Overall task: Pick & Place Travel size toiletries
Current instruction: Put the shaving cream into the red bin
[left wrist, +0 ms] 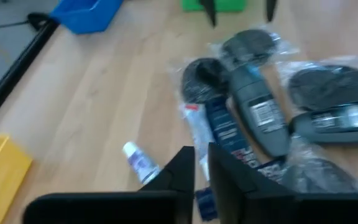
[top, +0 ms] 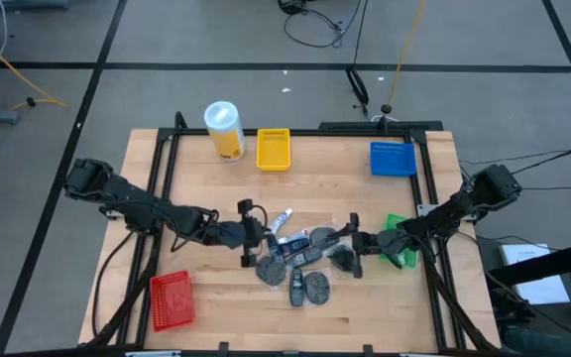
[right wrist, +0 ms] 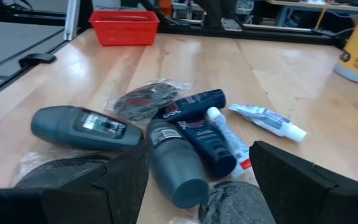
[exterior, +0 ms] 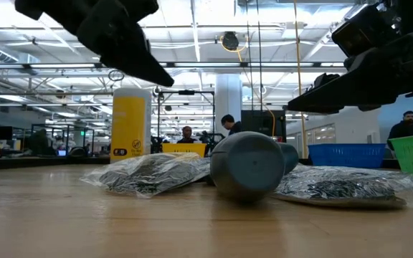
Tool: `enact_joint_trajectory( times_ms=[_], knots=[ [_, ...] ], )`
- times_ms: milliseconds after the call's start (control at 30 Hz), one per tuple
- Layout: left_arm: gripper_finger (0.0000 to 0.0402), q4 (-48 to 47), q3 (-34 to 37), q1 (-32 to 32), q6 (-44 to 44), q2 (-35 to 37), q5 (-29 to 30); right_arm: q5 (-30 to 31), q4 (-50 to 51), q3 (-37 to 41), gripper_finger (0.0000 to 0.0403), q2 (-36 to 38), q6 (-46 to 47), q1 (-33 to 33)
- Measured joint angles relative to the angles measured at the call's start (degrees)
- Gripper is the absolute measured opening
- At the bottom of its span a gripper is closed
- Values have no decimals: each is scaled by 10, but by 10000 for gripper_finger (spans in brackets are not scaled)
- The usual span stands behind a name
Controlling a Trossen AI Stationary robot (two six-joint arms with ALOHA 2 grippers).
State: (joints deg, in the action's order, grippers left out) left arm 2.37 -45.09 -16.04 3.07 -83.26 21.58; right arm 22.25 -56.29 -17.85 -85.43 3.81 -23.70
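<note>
The travel size toiletries (top: 295,263) lie in a loose pile at the table's middle. They are a white tube with a blue end (left wrist: 140,163), a second slim tube (right wrist: 225,134), two dark blue tubes (right wrist: 201,134), grey roll-ons (right wrist: 79,127) and dark discs in clear bags (left wrist: 334,87). My left gripper (left wrist: 202,165) hovers over the pile's left edge, slanting down. Only a narrow slit shows between its fingers, with nothing in it. My right gripper (right wrist: 197,180) stands partly open at the pile's right edge, clear of the table (exterior: 321,97), with one roll-on (right wrist: 176,165) ahead between its fingers.
A tall yellow canister (top: 224,129), a yellow tray (top: 274,149) and a blue tray (top: 393,159) stand along the far edge. A green tray (top: 397,243) sits under my right arm. A red tray (top: 171,299) lies at the near left. Bare wood surrounds the pile.
</note>
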Motion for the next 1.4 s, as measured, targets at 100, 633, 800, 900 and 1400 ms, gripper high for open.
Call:
enact_joint_trajectory(
  times_ms=[100, 633, 800, 900, 1400],
  knots=[
    [110, -5, -3, 19, -4, 0, -37, 0, 0, 0, 265, 0, 0, 0],
    [234, -2, -3, 40, -44, -16, -78, -1, 1, 0, 265, 0, 0, 0],
    [228, 47, -3, 51, -32, -80, -91, -1, 11, 0, 265, 0, 10, 0],
    [228, 68, -3, 60, -57, -118, -128, -1, 18, 1, 265, 0, 17, 0],
    [255, 10, -3, 74, -170, -154, -205, -1, 18, 1, 265, 0, 16, 0]
  ],
)
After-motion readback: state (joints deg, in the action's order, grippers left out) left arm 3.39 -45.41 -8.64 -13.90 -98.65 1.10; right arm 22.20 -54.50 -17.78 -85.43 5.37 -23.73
